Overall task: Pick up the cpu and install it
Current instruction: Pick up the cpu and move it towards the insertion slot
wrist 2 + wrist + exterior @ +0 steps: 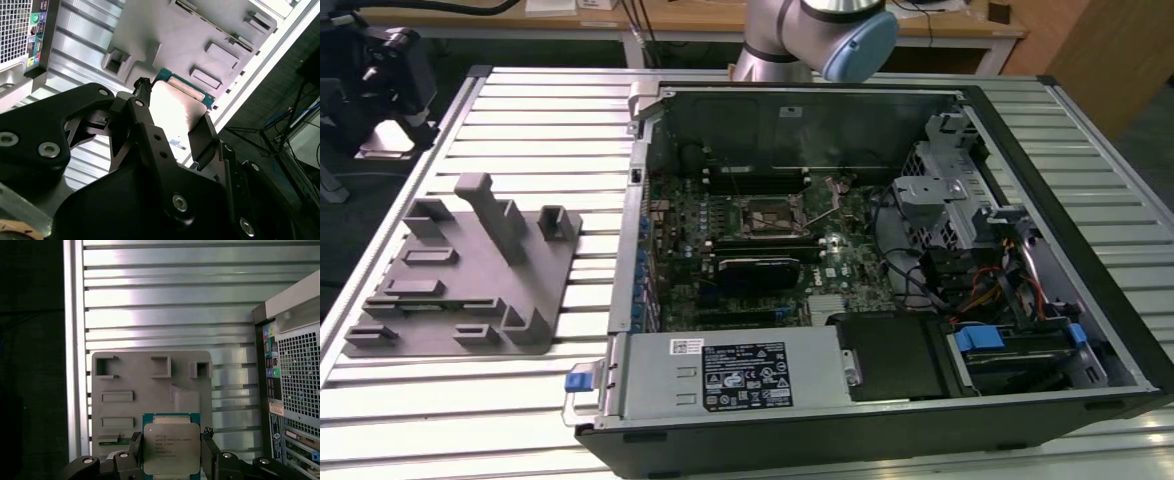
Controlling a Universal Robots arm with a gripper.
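Note:
The cpu point(171, 446) is a flat square chip with a silvery top and a green edge, and my gripper point(171, 452) is shut on it, one black finger on each side. In the second wrist view the cpu point(179, 105) hangs between the same fingers point(199, 137), well above the grey fixture plate point(165, 35). In the exterior view the black-framed motherboard socket point(774, 213) lies inside the open computer case point(1067, 300), and the arm point(821, 35) stands at the far edge of the table.
The grey fixture plate point(467, 270) with upright pegs and slots lies on the ribbed metal table point(520, 120) at the exterior view's left. The case's rear panel point(295, 390) stands beside the plate. Cables and drive cages point(961, 210) crowd the case's right side.

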